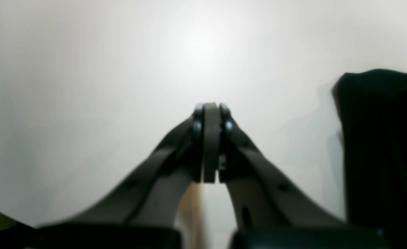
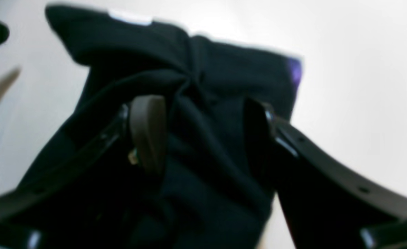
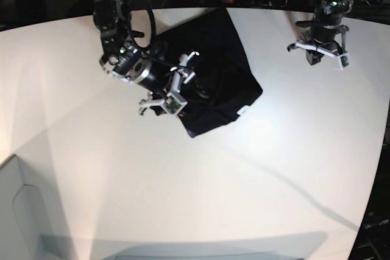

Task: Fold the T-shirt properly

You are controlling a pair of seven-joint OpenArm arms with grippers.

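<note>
Right gripper spread wide, straddling the bunched black T-shirt directly beneath it (probably lining up a pinch); left gripper clenched empty, parked well clear.

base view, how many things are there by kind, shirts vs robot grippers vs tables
T-shirt: 1, black, lying bunched up on the table
Grippers: 2, the right gripper open over the shirt, the left gripper shut and apart from it
Table: 1, white
Total: 4
</note>
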